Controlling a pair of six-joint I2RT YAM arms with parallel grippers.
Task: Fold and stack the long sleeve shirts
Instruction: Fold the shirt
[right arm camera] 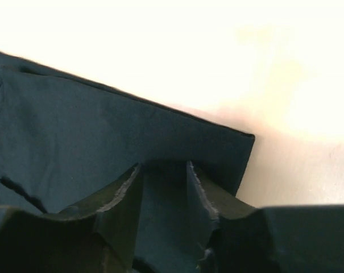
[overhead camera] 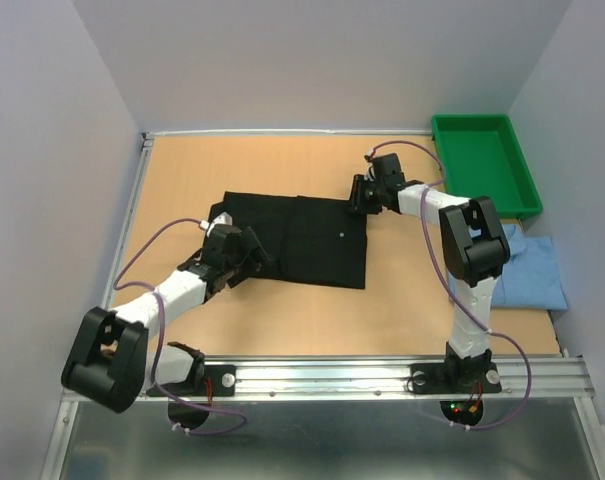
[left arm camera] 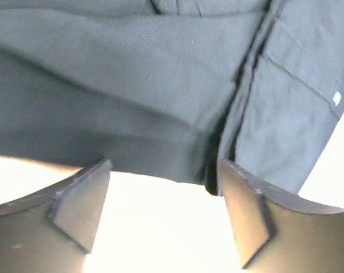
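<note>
The black long sleeve shirt [overhead camera: 312,235] lies flat and partly folded in the middle of the table, with a white button [overhead camera: 340,236] showing. My left gripper [overhead camera: 250,252] is at its near-left edge. In the left wrist view this gripper [left arm camera: 165,170] stands wide open over bare table, and the hem of the black shirt [left arm camera: 132,85] lies just past its fingertips. My right gripper [overhead camera: 359,197] is over the shirt's far-right corner. In the right wrist view its jaws [right arm camera: 163,170] stand apart, with flat black cloth [right arm camera: 75,131] showing in the gap. The light blue shirt [overhead camera: 530,270] lies folded at the right edge.
A green plastic tray [overhead camera: 482,165] sits at the back right corner. The right arm's upright link [overhead camera: 472,250] stands between the black and blue shirts. A metal rail [overhead camera: 382,375] runs along the near edge, and walls close in the table's sides.
</note>
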